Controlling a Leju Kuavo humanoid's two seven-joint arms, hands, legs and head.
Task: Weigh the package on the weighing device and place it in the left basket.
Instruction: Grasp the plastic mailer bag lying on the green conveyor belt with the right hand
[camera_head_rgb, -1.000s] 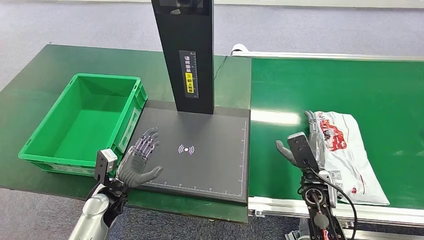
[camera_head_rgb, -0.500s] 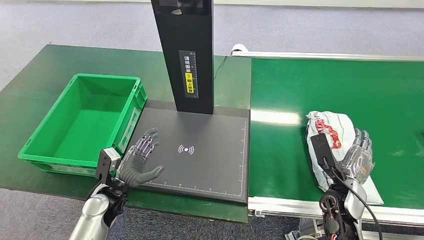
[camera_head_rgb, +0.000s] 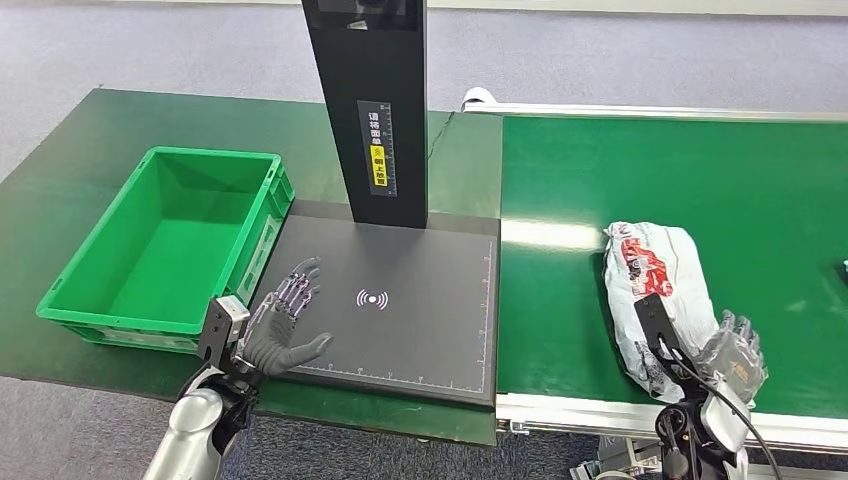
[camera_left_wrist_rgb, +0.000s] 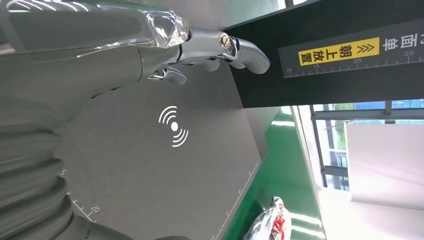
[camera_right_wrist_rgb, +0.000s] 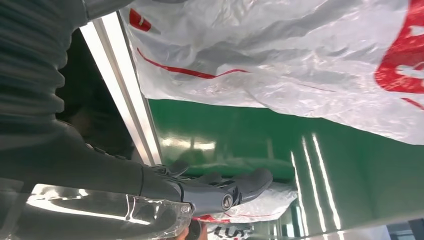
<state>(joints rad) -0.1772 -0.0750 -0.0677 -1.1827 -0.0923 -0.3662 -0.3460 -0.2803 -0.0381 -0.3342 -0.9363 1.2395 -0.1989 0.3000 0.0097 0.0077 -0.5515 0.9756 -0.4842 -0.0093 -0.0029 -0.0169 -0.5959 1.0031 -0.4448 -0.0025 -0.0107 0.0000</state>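
Right hand (camera_head_rgb: 733, 352) now lower, beside crumpled glossy plastic package (camera_head_rgb: 655, 290).

right robot hand (camera_head_rgb: 733, 350) pulled back toward the belt's near edge, now at the package's (camera_head_rgb: 655, 285) near right corner, package bunched narrower and shifted left, left robot hand (camera_head_rgb: 283, 325) nudged slightly right

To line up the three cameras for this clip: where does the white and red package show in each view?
Head view: the package lies on the green conveyor belt, at right, beside the right hand.
Left wrist view: a small part of it sits far off, beyond the black scale platform.
Right wrist view: it is close up, above that hand.
Shared landmark: the belt.
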